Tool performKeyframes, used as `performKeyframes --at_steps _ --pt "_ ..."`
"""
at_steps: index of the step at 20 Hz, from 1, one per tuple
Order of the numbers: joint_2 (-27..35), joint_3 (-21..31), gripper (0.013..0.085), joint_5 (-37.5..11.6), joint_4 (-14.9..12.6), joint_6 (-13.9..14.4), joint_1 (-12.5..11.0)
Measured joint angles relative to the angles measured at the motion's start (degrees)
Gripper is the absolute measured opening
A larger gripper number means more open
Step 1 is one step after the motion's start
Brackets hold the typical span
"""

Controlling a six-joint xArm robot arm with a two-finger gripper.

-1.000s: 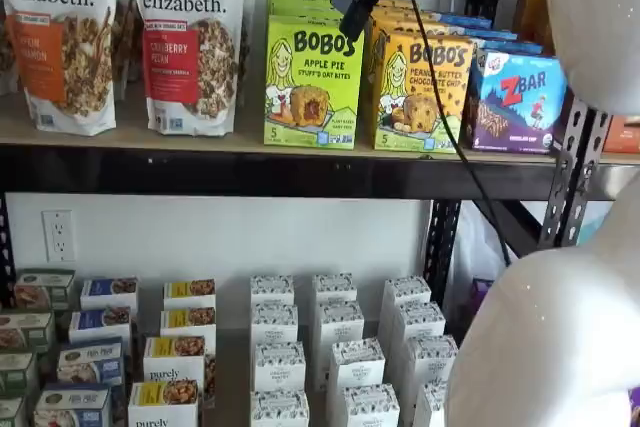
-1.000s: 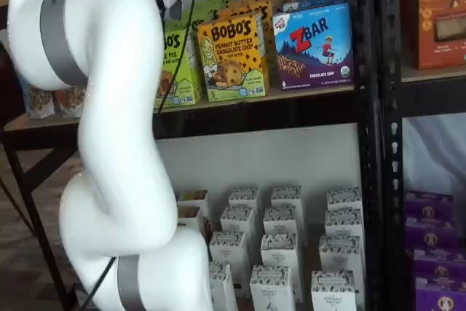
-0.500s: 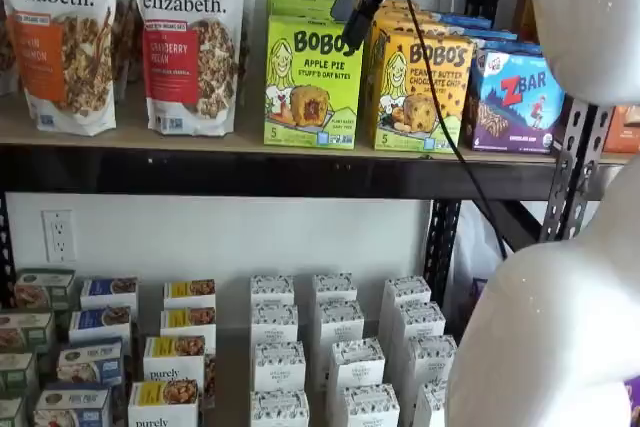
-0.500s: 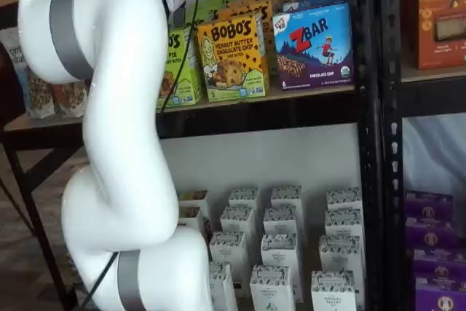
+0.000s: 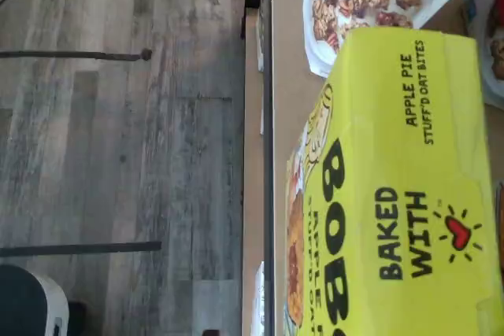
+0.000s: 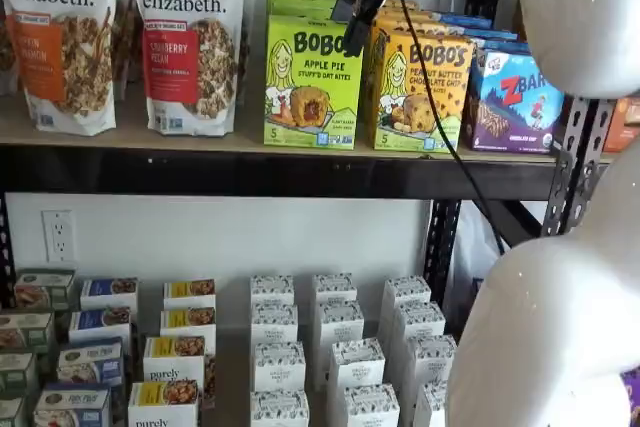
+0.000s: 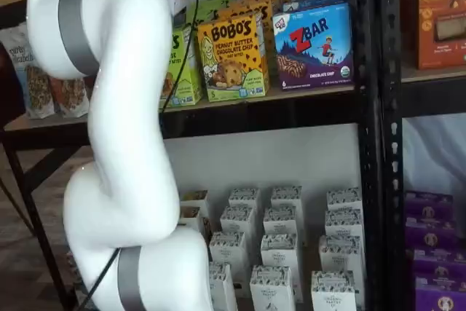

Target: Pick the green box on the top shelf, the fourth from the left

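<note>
We see the lime-green cardboard Bobo's Apple Pie box [image 6: 312,82] standing upright at the front edge of the light-tan top shelf board [image 6: 150,140] with its thick black metal front beam, between a glossy white Purely Elizabeth granola pouch [image 6: 188,39] and the yellow-orange Bobo's peanut butter carton [image 6: 420,89], which stands just beside it; a blue ZBar box [image 6: 515,99] follows. The white-bodied gripper with black fingers [image 6: 357,32] hangs over the green box's upper right corner, seen side-on, so we cannot tell how far it is open, and nothing shows in its grasp. In the wrist view the box's flat matte top panel [image 5: 409,194] fills much of the picture, its edges crisp, with grey wood-grain flooring [image 5: 118,139] beyond the shelf lip.
</note>
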Motion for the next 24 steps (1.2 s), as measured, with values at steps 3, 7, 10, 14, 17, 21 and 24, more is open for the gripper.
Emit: performKeyframes --at_steps 3,7,10,14,17,21,24 --pt "0.3 0.0 0.0850 -0.2 -0.1 0.0 0.1" --pt "1.0 -0.9 0.0850 0.5 -0.7 0.2 0.3" --pt "1.6 -1.6 0.0850 1.4 -1.1 0.3 0.5" --pt "2.0 -1.9 0.0850 1.7 -1.7 0.6 0.8" --pt "2.2 -1.9 0.0850 1.6 -2.0 0.8 1.2" --pt "2.5 -2.0 0.0850 1.7 -2.7 1.1 1.6" --pt "2.5 -1.7 0.0850 1.5 -3.1 1.2 1.9"
